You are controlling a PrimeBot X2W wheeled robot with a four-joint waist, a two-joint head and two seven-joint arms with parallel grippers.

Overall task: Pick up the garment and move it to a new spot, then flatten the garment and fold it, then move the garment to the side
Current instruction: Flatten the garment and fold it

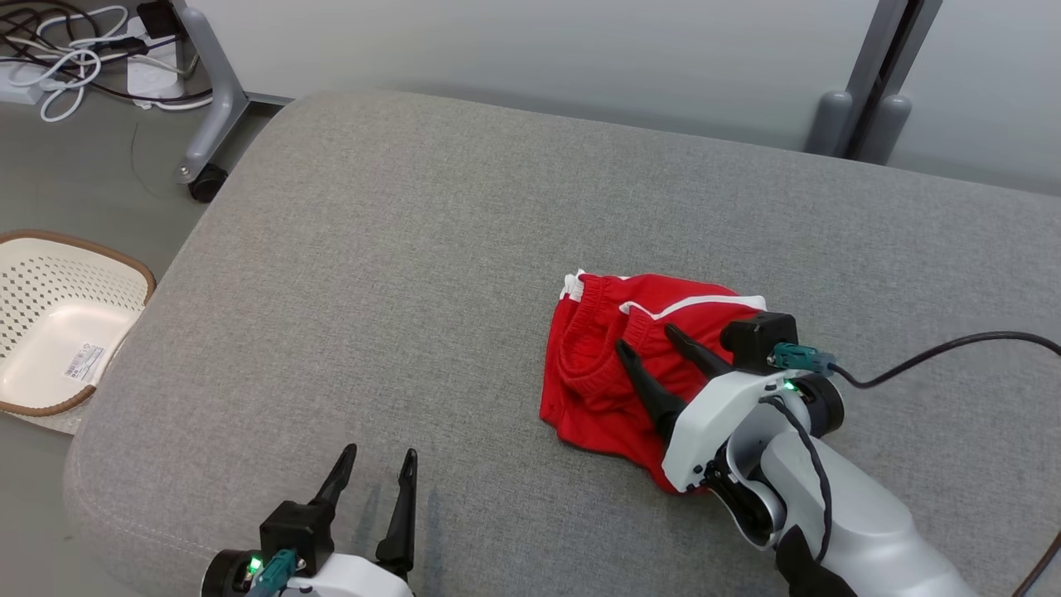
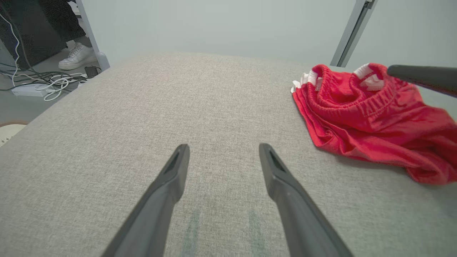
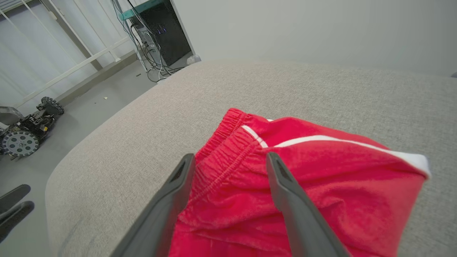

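Right tool (image 1: 645,337) of mine hangs over the rumpled red shorts with white side stripes and an elastic waistband (image 1: 597,390). Its two dark fingers are spread apart with nothing pinched between them. In the wrist view they straddle the gathered waistband, and I cannot tell whether the tips touch the cloth. Left tool (image 1: 379,453) is likewise spread and empty, low over bare fabric near the front edge of the grey upholstered cushion (image 1: 373,249), well apart from the shorts.

The shorts lie bunched on the cushion's right half, neither flat nor folded. That fits two stages: reaching in to lift them toward a new spot, or letting them go there ahead of flattening. Either way, I judge the flattening and folding are yet to be done. Any grip from here calls for closing on the thick waistband ridge, since the thin cloth would likely slip.
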